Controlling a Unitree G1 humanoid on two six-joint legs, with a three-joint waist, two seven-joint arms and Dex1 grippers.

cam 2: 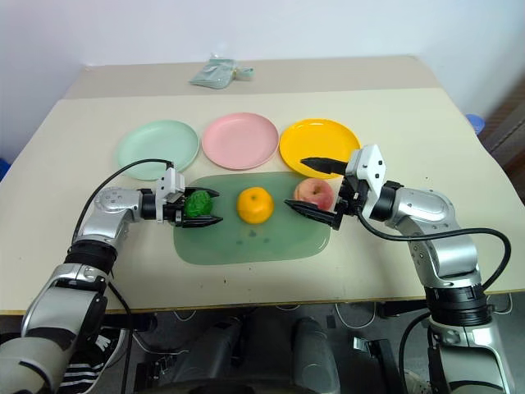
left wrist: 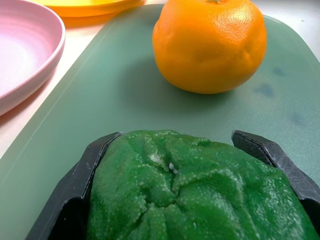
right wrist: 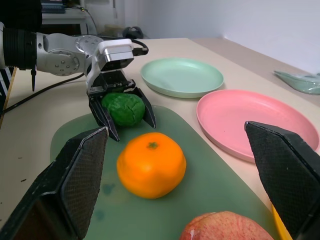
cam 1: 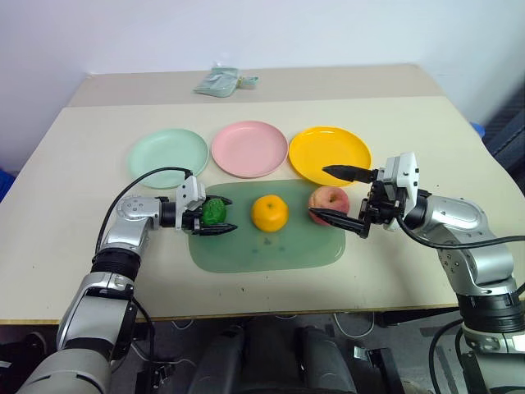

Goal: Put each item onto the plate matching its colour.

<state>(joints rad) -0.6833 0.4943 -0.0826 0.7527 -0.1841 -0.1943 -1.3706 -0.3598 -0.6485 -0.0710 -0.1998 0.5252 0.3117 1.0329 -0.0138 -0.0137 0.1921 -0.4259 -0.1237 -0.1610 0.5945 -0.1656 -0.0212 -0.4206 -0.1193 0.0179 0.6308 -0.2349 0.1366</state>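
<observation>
Head view: left gripper clenched on green fruit at mat's 9 o'clock, lift clear toward mint plate at 11; right wrist: right gripper spread, peach probably unheld.

dk green bumpy fruit, orange fruit, pink-red peach, green mat.
</observation>
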